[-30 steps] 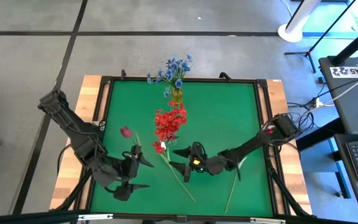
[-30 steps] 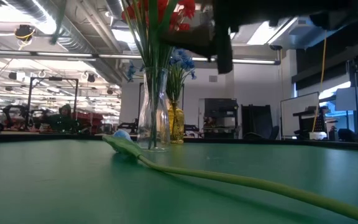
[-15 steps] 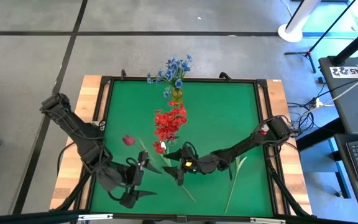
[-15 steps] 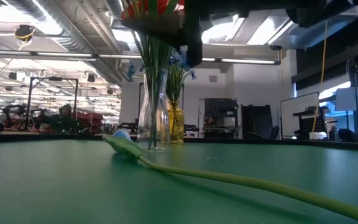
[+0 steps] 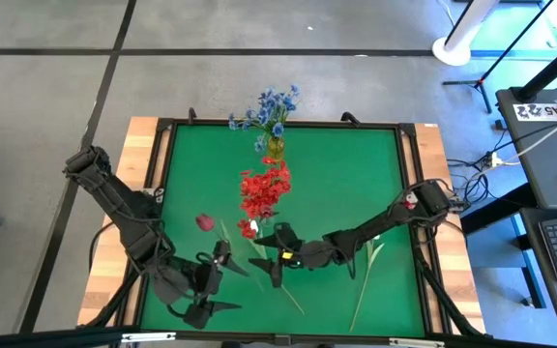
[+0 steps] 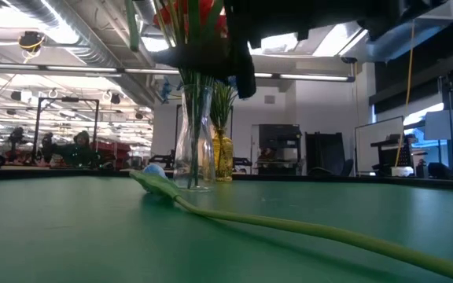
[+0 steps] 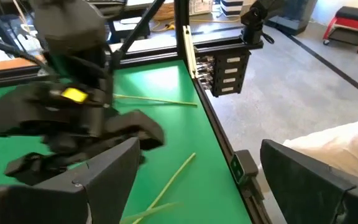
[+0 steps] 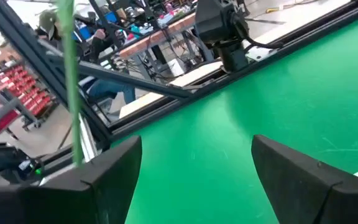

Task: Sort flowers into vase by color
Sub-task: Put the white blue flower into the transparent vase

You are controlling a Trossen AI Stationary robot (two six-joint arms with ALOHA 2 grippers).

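Right gripper (image 5: 277,259) nearer the left gripper (image 5: 219,280) than before, both jaws wide, empty.

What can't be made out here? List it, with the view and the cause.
Red blooms: low view, cut by the top edge and partly covered by a dark arm.
Rosebud, lower end of its stem: high view, too small and lost beside the left arm; what holds it is unclear.
Long stem: low view, far end cut off by the right edge.
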